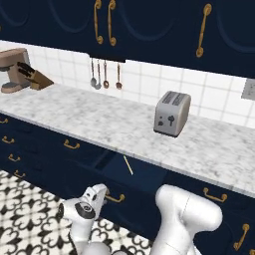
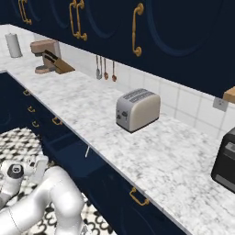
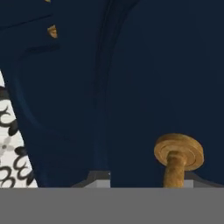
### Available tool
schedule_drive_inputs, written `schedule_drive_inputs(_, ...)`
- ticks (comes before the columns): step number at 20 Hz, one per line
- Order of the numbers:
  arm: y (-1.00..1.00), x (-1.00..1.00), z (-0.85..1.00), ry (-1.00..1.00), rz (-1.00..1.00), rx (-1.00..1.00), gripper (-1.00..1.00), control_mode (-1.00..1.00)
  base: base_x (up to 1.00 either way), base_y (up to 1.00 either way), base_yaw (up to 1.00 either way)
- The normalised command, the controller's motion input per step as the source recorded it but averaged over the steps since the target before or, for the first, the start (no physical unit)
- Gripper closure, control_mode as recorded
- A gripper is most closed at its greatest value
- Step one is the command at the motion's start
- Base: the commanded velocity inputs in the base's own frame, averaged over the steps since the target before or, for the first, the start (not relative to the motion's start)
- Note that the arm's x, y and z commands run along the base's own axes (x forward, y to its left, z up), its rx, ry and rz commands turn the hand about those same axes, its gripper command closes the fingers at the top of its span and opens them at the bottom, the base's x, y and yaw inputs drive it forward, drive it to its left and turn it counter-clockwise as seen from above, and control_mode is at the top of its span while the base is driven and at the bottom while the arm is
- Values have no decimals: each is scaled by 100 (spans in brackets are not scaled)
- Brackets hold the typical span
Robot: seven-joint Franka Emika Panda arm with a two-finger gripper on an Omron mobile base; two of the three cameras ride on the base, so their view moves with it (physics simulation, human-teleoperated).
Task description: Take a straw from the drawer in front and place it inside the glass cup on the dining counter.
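The drawer (image 1: 144, 172) (image 2: 69, 146) stands pulled out under the marble worktop, showing its navy inside. The straw (image 1: 128, 165) (image 2: 86, 151), thin and pale tan, lies in it near the back. My gripper (image 1: 103, 191) (image 2: 41, 166) (image 3: 145, 178) sits low at the drawer's front, open around the curved brass handle (image 1: 115, 198) (image 3: 178, 153). In the hand view the handle's round mount and post rise between the finger tips against the navy front. The glass cup and the dining counter are out of view.
A silver toaster (image 1: 172, 113) (image 2: 137, 109) stands on the worktop (image 1: 99, 124) behind the drawer. A knife block (image 1: 36, 75) and mixer are far left, utensils (image 1: 104, 74) hang on the tiles, and a black appliance (image 2: 227, 165) is at right. Patterned floor (image 1: 25, 209) lies below.
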Motion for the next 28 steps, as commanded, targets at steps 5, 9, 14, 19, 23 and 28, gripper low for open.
schedule_drive_inputs(5,100,-100,-100,0,27,-4,100,-100,0,0,0)
schedule_drive_inputs(9,100,-100,-100,0,30,-9,100,-100,0,0,0)
schedule_drive_inputs(14,100,-100,-100,2,33,-9,100,-100,0,0,0)
schedule_drive_inputs(19,96,-91,-50,0,26,-3,-100,-100,0,0,0)
schedule_drive_inputs(23,46,-73,34,0,16,15,-100,-100,0,0,0)
schedule_drive_inputs(28,-8,0,98,47,1,44,-100,-100,0,0,0)
